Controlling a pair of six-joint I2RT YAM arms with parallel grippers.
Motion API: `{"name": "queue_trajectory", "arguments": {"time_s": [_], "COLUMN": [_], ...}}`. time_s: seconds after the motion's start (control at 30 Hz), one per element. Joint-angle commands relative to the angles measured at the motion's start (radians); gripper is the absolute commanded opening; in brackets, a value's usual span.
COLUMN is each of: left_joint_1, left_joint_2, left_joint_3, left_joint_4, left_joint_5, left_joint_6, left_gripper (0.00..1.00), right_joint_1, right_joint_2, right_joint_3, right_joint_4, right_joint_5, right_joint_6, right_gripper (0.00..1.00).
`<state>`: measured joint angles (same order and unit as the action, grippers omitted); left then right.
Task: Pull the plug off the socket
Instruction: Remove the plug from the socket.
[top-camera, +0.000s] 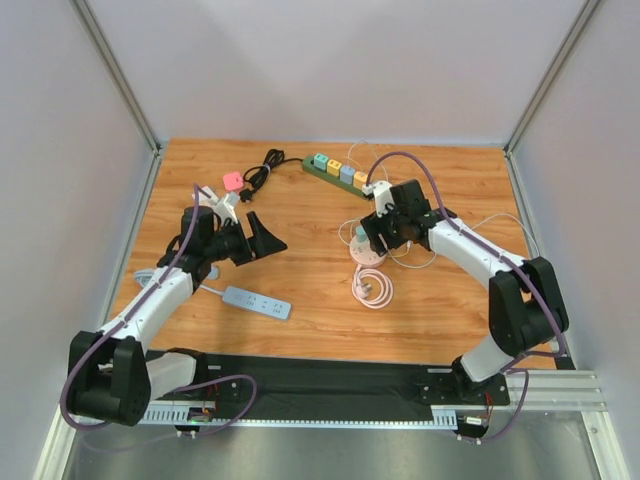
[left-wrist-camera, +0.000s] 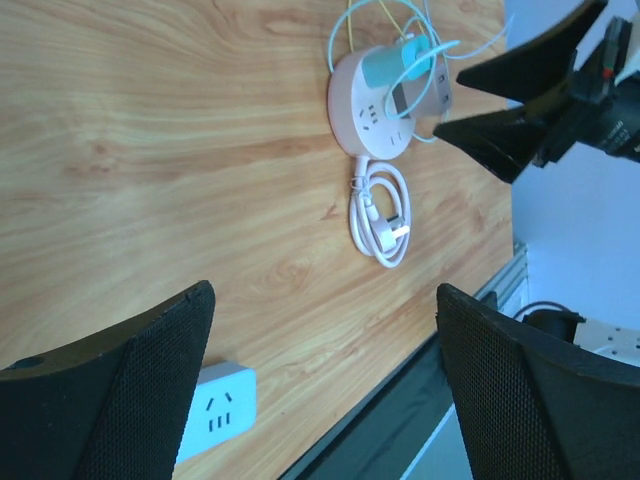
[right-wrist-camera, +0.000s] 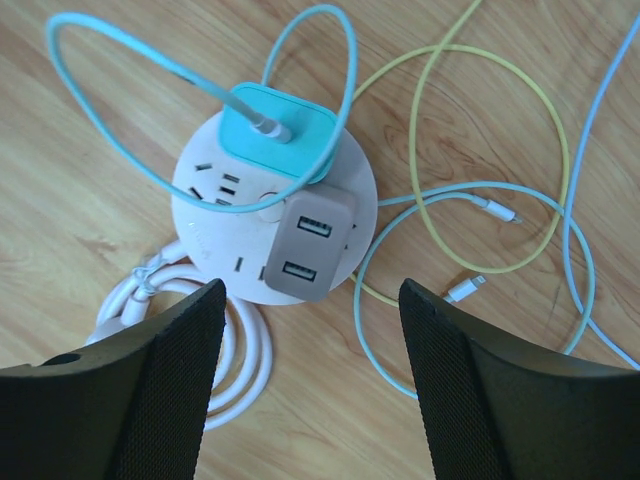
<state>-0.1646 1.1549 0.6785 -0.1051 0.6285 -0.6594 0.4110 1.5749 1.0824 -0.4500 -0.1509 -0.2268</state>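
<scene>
Socket (right-wrist-camera: 205, 240) with grey plug (right-wrist-camera: 312, 243) directly under right tool (right-wrist-camera: 311, 285), jaws wide apart.

The plug (right-wrist-camera: 290, 140) is teal, the charger (right-wrist-camera: 308, 248) taupe, the round socket (right-wrist-camera: 205, 215) white, the table (right-wrist-camera: 60, 250) brown wood-grain.

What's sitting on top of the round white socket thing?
Two chargers are plugged into the round socket: a teal charger and a grey charger with two USB ports. The holes beneath them are covered.
</scene>
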Motion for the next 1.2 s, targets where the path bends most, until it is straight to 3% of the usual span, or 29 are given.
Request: {"name": "queue_trajectory", "arguments": {"time_s": [0.0,0.5,0.6,0.63,0.73,0.83,0.93,1.03,1.07,1.1,1.17], "left_joint_1": [-0.033,-0.216,-0.259,-0.28,-0.311,-0.341,-0.375,-0.401,-0.404,-0.406,-0.409], "left_joint_2": [0.008,0.19,0.249,0.265,0.331,0.402,0.469,0.531,0.561,0.577,0.62], "left_joint_3": [-0.06,-0.112,-0.1,-0.096,-0.074,-0.043,0.001,0.035,0.045,0.049,0.056], "left_joint_4": [0.135,0.406,0.456,0.469,0.522,0.57,0.601,0.651,0.682,0.699,0.734], "left_joint_5": [0.037,0.027,0.008,-0.003,-0.013,-0.019,-0.009,0.008,0.01,0.016,0.017], "left_joint_6": [-0.051,-0.175,-0.203,-0.209,-0.249,-0.279,-0.301,-0.327,-0.339,-0.357,-0.374], "left_gripper": [0.96,0.89,0.88,0.88,0.87,0.85,0.76,0.53,0.32,0.25,0.23], "right_joint_1": [0.015,0.032,0.032,0.031,0.031,0.032,0.032,0.032,0.029,0.029,0.023], "right_joint_2": [0.036,0.175,0.186,0.185,0.172,0.143,0.123,0.09,0.083,0.077,0.063], "right_joint_3": [0.045,0.142,0.133,0.128,0.111,0.097,0.09,0.07,0.059,0.057,0.051], "right_joint_4": [0.039,0.037,0.04,0.043,0.054,0.062,0.071,0.085,0.088,0.086,0.091], "right_joint_5": [0.116,0.091,0.093,0.093,0.09,0.064,0.036,-0.005,-0.021,-0.051,-0.09], "right_joint_6": [-0.017,0.015,0.017,0.018,0.023,0.035,0.052,0.075,0.081,0.095,0.112], "right_gripper": [0.71,0.51,0.4,0.29,0.08,0.0,0.0,0.0,0.0,0.0,0.0]}}
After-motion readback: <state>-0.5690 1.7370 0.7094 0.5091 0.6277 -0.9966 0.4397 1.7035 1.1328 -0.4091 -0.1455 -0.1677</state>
